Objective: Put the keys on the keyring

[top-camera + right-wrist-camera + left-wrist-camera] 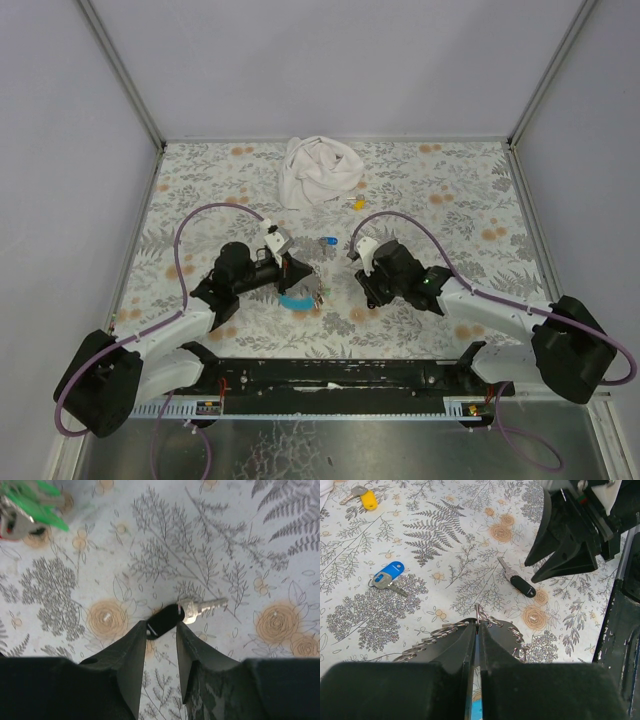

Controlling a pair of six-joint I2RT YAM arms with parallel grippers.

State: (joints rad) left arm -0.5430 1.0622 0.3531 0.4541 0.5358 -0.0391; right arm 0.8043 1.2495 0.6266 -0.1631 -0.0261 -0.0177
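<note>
Silver metal with a plastic cap, each key looks light, rigid and flat. It lies flush on the desk [450, 220] and offers little to get under. The thicker cap is the likelier place to pinch, since bare metal would probably slip. That hold should also leave the hole free.

The keyring [478, 611] is thin, springy wire, judged fiddly to pry apart, and its soft strap [295, 301] will flop. The left claw [478, 627] is clenched on that ring, holding it upright near the middle of the desk. The right claw [161, 626] is released, its jaws apart with the cap of the black-capped key [172, 616] at their tips. That key lies on the desk.

Counted:
- one black-capped key
- one blue-capped key [387, 575]
- one yellow-capped key [366, 498], near the white cloth [320, 170]
- a bunch of green-capped keys [35, 502] close by the left claw, at least two, exact number unclear
- one keyring
- one cloth

Whether the green-capped keys hang on the ring cannot be told.
</note>
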